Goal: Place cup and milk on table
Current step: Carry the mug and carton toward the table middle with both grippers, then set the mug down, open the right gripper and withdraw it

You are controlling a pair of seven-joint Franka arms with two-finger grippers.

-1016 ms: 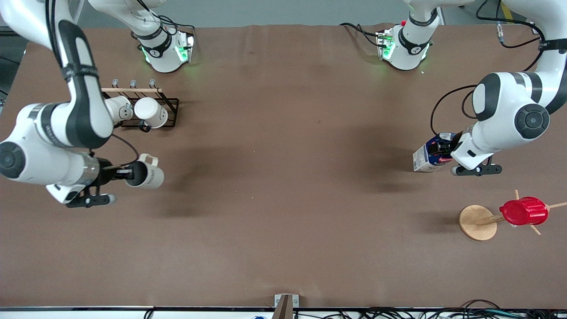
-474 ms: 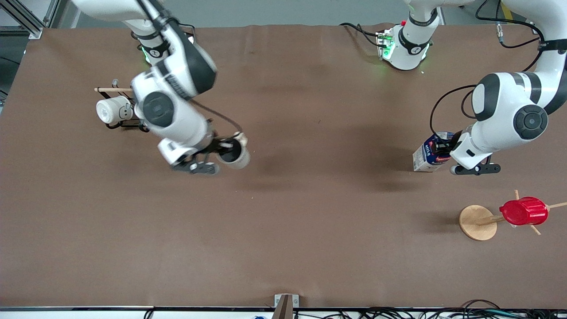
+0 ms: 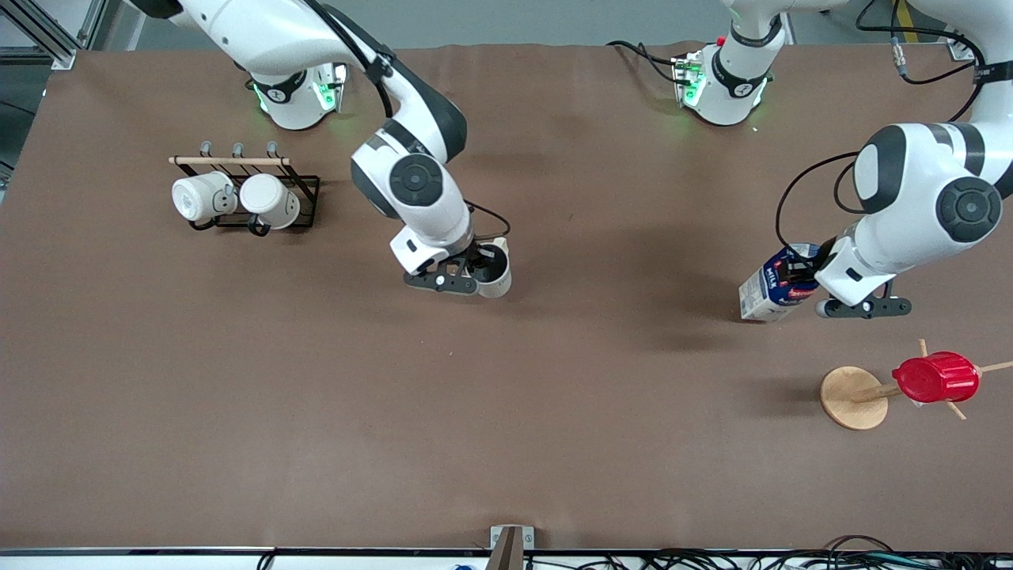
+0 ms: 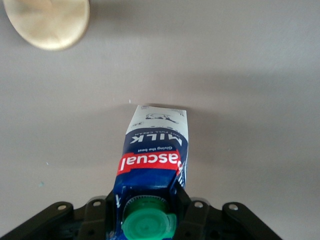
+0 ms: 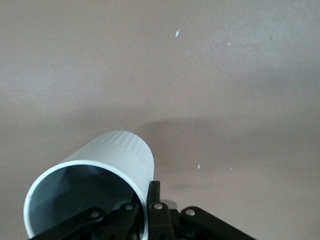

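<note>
My right gripper is shut on the rim of the cream-white cup, one finger inside and one outside. It holds the cup over the middle of the brown table. In the right wrist view the cup shows its dark grey inside, with my right gripper pinching its wall. My left gripper is shut on the top of the blue-and-white milk carton, which is held upright toward the left arm's end. In the left wrist view the milk shows its green cap between my left gripper's fingers.
A black wire rack holding two white mugs with black drawings on them stands toward the right arm's end. A wooden cup tree with a round base carries a red ribbed cup, nearer the front camera than the milk. Its base also shows in the left wrist view.
My right arm has swung the cup from beside the rack to over the table's middle. My left gripper has closed on the top of the milk.
</note>
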